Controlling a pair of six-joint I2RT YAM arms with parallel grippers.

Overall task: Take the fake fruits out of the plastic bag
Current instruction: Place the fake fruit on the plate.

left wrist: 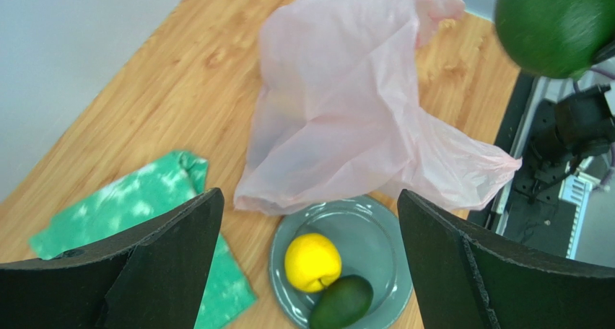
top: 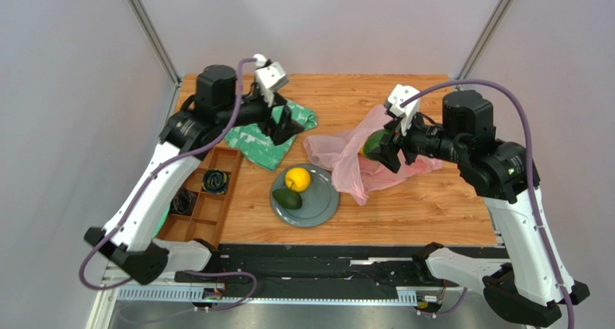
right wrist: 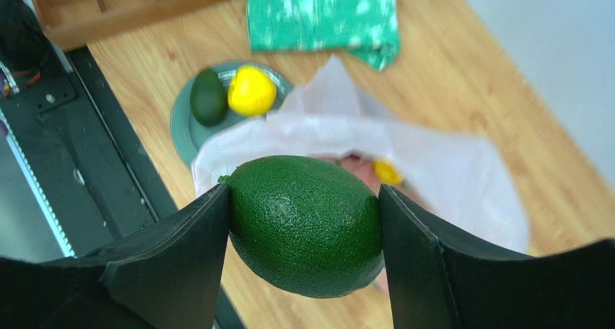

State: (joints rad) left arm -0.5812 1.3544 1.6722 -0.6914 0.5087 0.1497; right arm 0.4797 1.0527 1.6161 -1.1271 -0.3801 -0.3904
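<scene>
The right gripper (right wrist: 303, 231) clamps the green avocado (right wrist: 307, 221) crosswise, the grey plate (right wrist: 180, 133) lying beyond its fingertips; the left gripper (left wrist: 307, 203) stands apart, empty.

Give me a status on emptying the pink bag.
Done: the yellow citrus and one avocado lie on the grey plate. In hand: the right gripper holds a second avocado above the pink bag; the left gripper is open and empty. Left: a small yellow fruit shows inside the bag; more may be hidden.
</scene>
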